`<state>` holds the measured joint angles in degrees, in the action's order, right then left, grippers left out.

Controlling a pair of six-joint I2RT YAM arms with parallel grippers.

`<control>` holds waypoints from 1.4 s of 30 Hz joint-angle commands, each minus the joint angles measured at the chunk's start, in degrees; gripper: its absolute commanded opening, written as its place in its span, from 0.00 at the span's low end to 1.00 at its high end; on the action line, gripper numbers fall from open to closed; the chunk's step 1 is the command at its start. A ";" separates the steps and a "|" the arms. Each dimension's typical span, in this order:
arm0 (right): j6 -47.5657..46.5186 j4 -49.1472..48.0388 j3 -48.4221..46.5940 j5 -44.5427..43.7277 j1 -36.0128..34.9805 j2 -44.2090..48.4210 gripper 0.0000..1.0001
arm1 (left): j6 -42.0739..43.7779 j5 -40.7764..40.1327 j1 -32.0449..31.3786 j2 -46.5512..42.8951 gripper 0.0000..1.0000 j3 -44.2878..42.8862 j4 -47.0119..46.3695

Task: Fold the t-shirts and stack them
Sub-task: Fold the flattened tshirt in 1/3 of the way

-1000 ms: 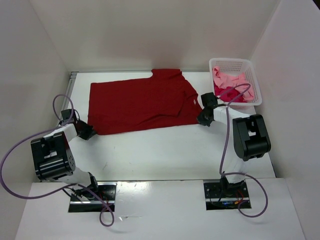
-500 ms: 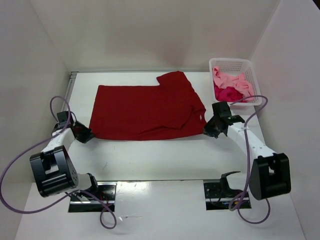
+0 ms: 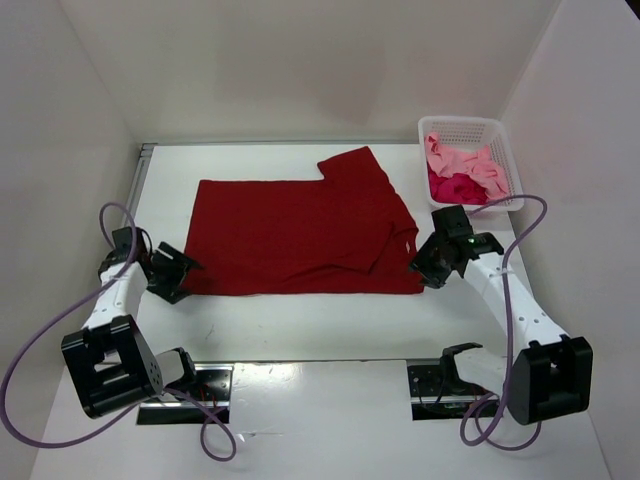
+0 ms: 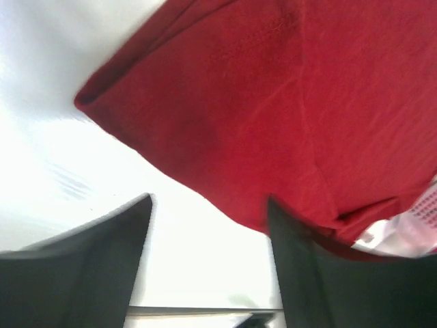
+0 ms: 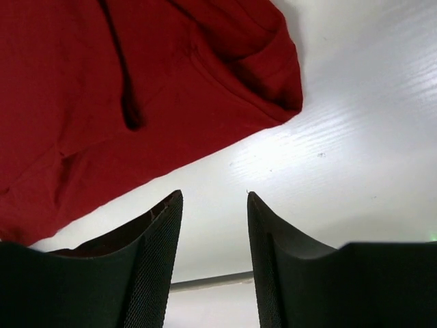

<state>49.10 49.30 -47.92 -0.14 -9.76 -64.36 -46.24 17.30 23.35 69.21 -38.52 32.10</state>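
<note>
The dark red cloth short-sleeved t-shirt (image 3: 300, 235) lay spread on the white desk (image 3: 300, 330), its long edge towards the arms and one sleeve jutting towards the back. Only that one sleeve showed, so it looked doubled over once along its length, though the layers could not be told apart for certain. It was still a wide rectangle, not a compact fold.

The left claw (image 3: 180, 271) sat at the shirt's near left corner with its jaws apart. In its wrist view only bare desk showed between the fingers, with the hem just beyond. The right claw (image 3: 422, 266) sat at the near right corner, also spread and gripping nothing, the cloth edge just ahead of its tips.

The light pink t-shirt (image 3: 470, 160) and the bright crimson-magenta t-shirt (image 3: 452, 187) were bunched together, unfolded, in the white plastic mesh basket (image 3: 462, 121) at the back right.

By my reckoning the task was early: one shirt partly folded, two untouched, no stack begun.
</note>
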 commanded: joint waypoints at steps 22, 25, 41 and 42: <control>-5.24 -28.29 -3.68 10.69 -10.98 -25.20 0.46 | 2.11 -6.04 -23.43 8.47 0.23 -6.65 -18.38; -5.24 -29.70 -2.45 10.69 -10.98 -25.73 0.48 | 2.73 -7.27 -26.86 11.55 0.25 -7.97 -19.08; -6.30 -29.53 -4.90 12.18 -10.98 -30.48 0.31 | 4.49 -9.30 -22.83 17.36 0.27 -6.92 -21.90; -6.30 -29.52 -5.60 12.71 -10.98 -30.48 0.23 | 4.49 -9.30 -22.83 17.97 0.27 -6.92 -21.90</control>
<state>43.38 20.62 -50.70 11.62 -20.38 -94.74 -43.42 8.34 0.47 86.17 -44.64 12.25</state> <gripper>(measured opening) 0.280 0.270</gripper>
